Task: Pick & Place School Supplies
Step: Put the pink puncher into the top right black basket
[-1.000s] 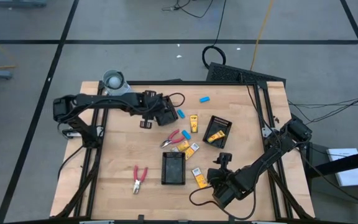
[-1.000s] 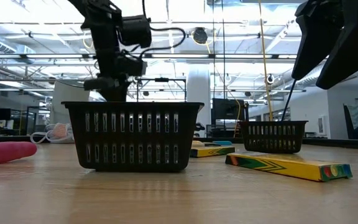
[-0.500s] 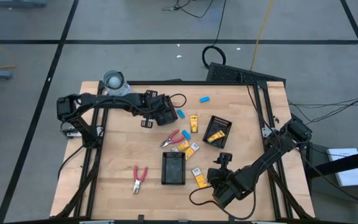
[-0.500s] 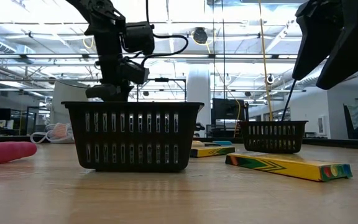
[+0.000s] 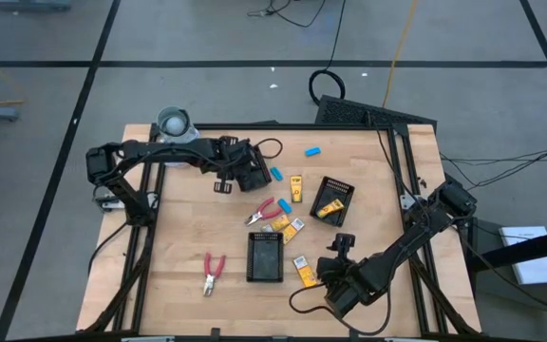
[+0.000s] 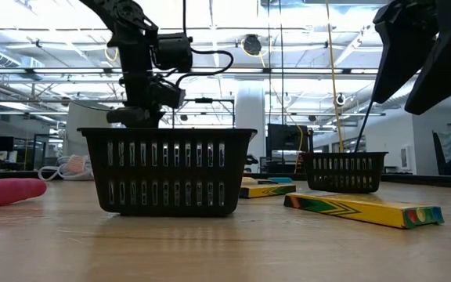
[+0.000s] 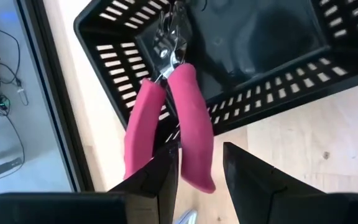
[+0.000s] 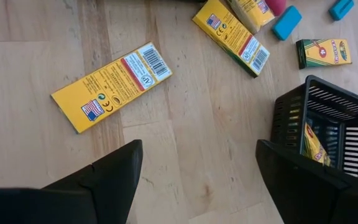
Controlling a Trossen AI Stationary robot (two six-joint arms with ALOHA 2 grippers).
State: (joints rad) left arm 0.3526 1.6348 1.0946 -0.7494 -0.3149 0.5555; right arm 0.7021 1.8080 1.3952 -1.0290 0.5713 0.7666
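With left gripper [image 7: 197,165] part open around red-handled pliers [image 7: 185,118] in black basket [image 7: 260,37], best close the fingers on the handle next; right gripper [image 8: 197,180] idle, fingers spread.

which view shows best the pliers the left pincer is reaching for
The left wrist view: the red-handled pliers fill it, one handle between the left pincer's fingers, steel nose in a black basket. The high view hides them under the arm; low and right wrist views show nothing recognisable.
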